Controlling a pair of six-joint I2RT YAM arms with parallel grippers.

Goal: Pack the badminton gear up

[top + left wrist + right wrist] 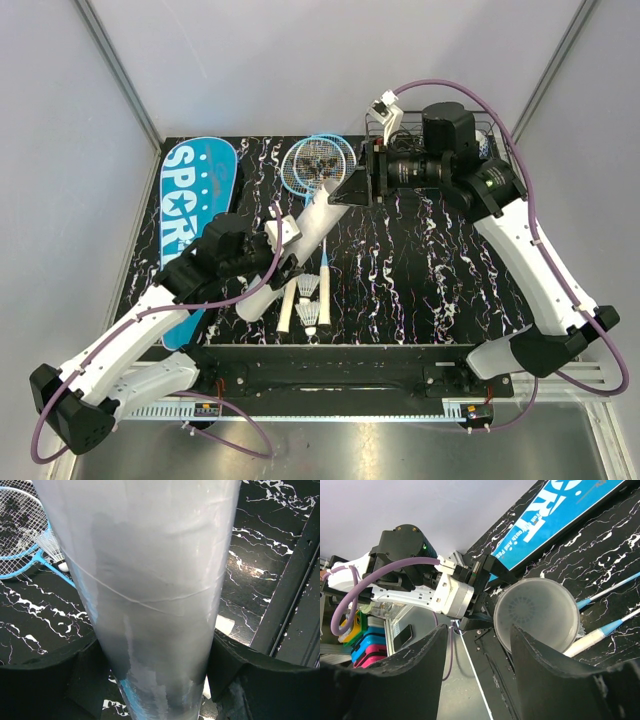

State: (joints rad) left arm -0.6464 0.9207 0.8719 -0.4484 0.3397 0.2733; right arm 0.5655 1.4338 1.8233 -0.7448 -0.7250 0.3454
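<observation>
Tube (150,580): long, white, w/ faint seam

I count two blue-framed rackets with white handles (318,163), one long white tube (318,218), one teal "SPORT" racket bag (195,195), and at least three small white feather shuttlecocks (308,288).

walls (330,60): plain pale grey | frame posts (117,70): bare metal, at both back corners | surface (440,270): black, white-veined marble pattern | light: even, soft

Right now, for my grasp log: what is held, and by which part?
The left gripper clamps the white tube around mid-length; the right gripper holds nothing.
</observation>
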